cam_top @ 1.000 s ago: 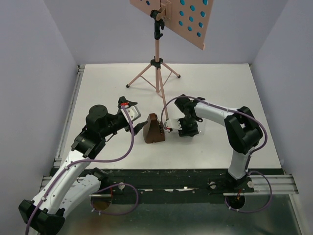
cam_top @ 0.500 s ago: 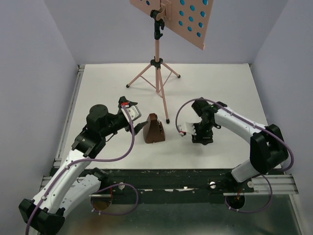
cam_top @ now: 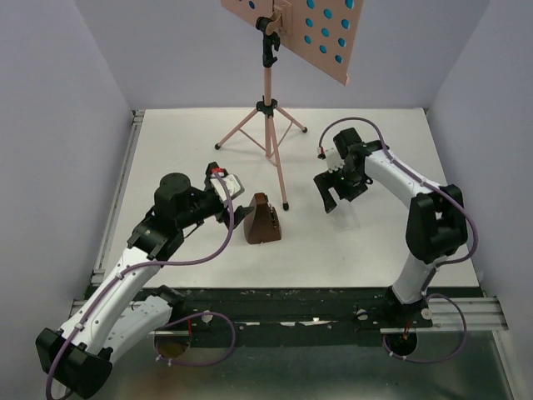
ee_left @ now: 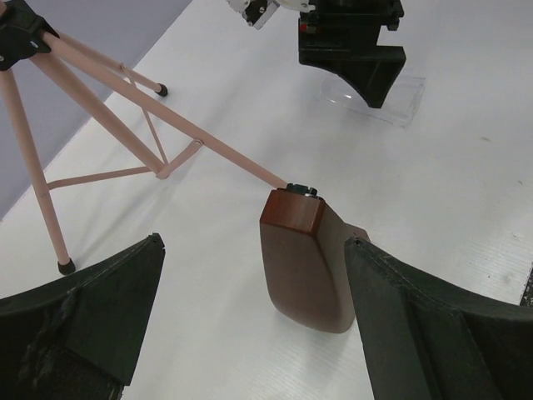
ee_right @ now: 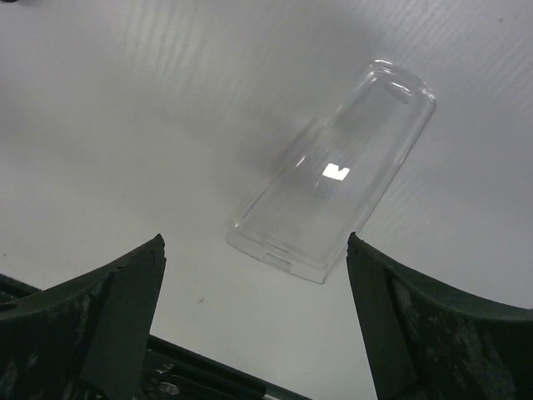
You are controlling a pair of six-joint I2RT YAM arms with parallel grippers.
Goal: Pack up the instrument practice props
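Jaws of the left gripper (ee_left: 254,243) stood wide, flanking the upright brown metronome (ee_left: 304,267), which sat near the centre of the table (cam_top: 166,150). At 12 o'clock rose the pink music stand (cam_top: 268,92), one foot just beside the metronome. Towards 3 o'clock the right gripper (cam_top: 331,197) gaped wide above the clear cover (ee_right: 333,179), which lay flat and unheld.

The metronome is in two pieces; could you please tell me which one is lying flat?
The clear cover lies flat on the table under the open right gripper; the brown body stands upright before the open left gripper.
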